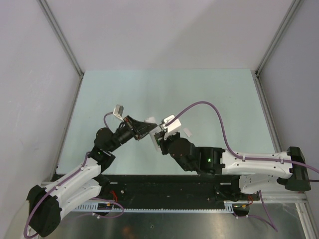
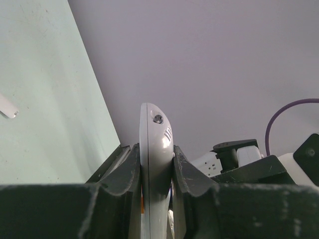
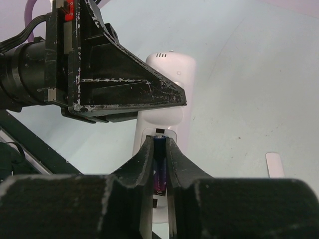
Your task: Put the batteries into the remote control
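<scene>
Grips the remote (image 2: 155, 134) across its thickness in the left gripper (image 2: 156, 155), jaws narrowed tight on it, lifted above the table (image 1: 124, 89) with the back recess (image 3: 160, 133) toward the right gripper (image 3: 159, 149). Pinches 1 purple battery (image 3: 159, 172) in those nearly closed jaws, right over the recess. Line the battery up parallel with the recess, press in slowly, and brace the remote steady against the push.
</scene>
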You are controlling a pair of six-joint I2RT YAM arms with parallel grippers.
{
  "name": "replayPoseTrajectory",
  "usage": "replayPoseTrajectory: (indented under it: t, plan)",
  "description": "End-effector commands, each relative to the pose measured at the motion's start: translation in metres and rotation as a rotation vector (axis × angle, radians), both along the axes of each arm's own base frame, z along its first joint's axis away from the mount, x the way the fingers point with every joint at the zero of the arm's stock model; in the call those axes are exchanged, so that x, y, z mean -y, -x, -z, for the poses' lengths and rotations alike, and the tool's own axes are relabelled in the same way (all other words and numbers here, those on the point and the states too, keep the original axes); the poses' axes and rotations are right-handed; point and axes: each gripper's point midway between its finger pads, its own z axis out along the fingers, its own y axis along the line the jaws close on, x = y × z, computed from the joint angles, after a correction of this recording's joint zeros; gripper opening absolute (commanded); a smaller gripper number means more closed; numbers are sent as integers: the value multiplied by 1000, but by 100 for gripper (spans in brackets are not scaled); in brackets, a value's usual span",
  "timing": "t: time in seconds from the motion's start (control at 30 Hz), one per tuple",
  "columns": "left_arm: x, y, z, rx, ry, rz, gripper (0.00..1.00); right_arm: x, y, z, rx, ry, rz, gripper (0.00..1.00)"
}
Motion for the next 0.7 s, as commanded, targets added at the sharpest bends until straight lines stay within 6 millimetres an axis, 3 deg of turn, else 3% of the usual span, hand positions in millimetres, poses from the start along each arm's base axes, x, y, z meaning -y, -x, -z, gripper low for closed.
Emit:
replayPoseTrajectory:
  t: [0.0, 0.23, 0.5, 0.67]
  plan:
    - [-4, 2, -39, 103, 81, -19, 0, 0, 4, -14, -5, -54, -2, 17]
    - [-4, 3, -37, 108, 74, -19, 0, -1, 3, -21, 2, -83, 0, 29]
    - [-1, 4, -34, 114, 61, -12, 0, 0, 2, -30, 12, -108, 10, 36]
    - [0, 4, -29, 103, 54, -9, 0, 1, 4, -46, 16, -148, 2, 48]
